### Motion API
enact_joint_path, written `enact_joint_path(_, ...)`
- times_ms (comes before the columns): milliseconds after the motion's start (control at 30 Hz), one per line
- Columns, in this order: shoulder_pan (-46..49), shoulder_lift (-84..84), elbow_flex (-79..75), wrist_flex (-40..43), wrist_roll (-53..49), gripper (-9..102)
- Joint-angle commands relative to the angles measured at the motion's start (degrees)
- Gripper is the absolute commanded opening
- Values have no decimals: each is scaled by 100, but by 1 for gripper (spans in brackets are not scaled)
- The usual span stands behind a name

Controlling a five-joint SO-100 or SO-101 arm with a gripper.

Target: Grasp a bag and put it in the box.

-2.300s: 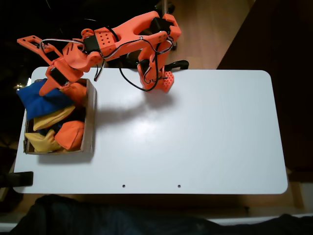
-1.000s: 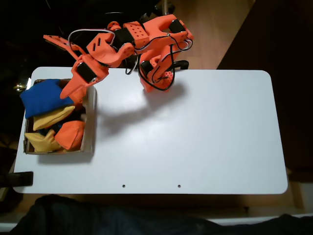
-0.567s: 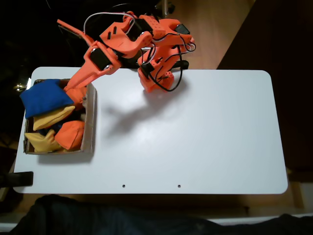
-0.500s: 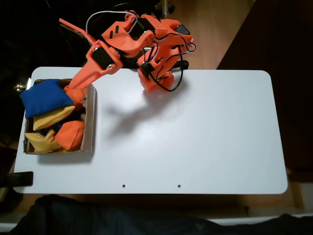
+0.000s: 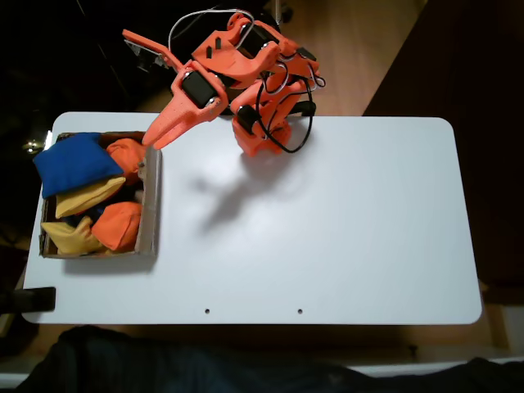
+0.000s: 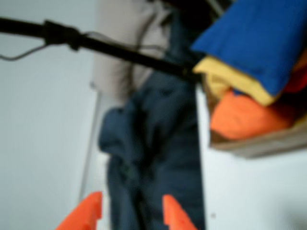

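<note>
- Orange gripper (image 5: 155, 135) hangs over the far-left part of the table in the fixed view, its tip pointing down-left toward the far-right corner of the box; in the wrist view its 2 fingertips (image 6: 86, 213) rise from the bottom edge with a clear gap between them and nothing held, so the jaws are parted, though the blur makes the exact width hard to judge.
- Behind it, the orange arm (image 5: 237, 61) folds back to its base (image 5: 258, 135), which stands at the far edge of the table, with black and white cables looping around the joints.
- Blue bag (image 5: 75, 162) lies at the far end of the box (image 5: 150, 213), on top of the pile and overhanging the left wall.
- Under and beside it lie yellow beanbags (image 5: 88, 196) and orange beanbags (image 5: 117, 225), filling the box.
- White table (image 5: 327, 221) stretches right of the box; the arm's shadow falls on it.
</note>
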Motion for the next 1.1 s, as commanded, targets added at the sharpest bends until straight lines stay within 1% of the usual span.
enact_joint_path(0,-132,255,35,53,97,24)
enact_joint_path(300,-308,686,264,193,211,24)
enact_joint_path(833,-308,686,343,229,264,24)
enact_joint_path(1067,-211,686,510,114,264,24)
